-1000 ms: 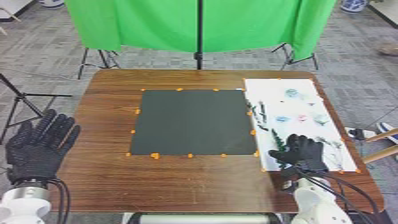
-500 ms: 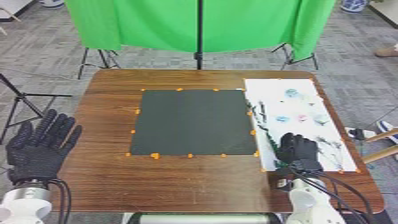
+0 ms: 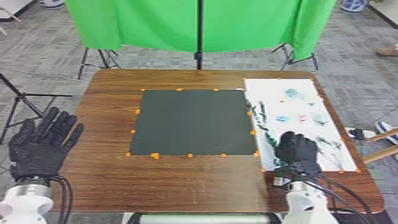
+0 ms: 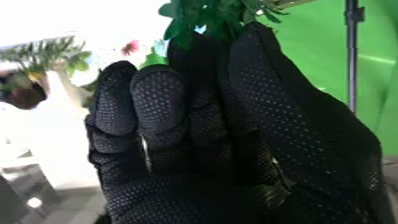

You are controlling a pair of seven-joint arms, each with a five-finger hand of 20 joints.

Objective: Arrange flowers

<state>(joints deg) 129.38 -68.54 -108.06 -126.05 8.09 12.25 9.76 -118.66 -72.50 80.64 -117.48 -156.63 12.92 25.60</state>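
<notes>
Green leafy sprig (image 4: pixel 213 14): we have it clamped between thumb and fingers of our right hand (image 3: pixel 299 151), leaves pointing out past fingertips, long axis roughly along fingers.

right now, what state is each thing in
Black-gloved left hand, open
Black-gloved right hand, closed on greenery
Green leafy sprig, pinched in that hand
Dark rectangular mat, flat, taped down
White sheet, flat, taped down
Small blue flower, lying on that sheet
Green cloth backdrop, hanging

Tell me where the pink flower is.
In the head view, the pink flower lies at right on the white sheet, beyond the right hand, just right of a blue flower.
</notes>
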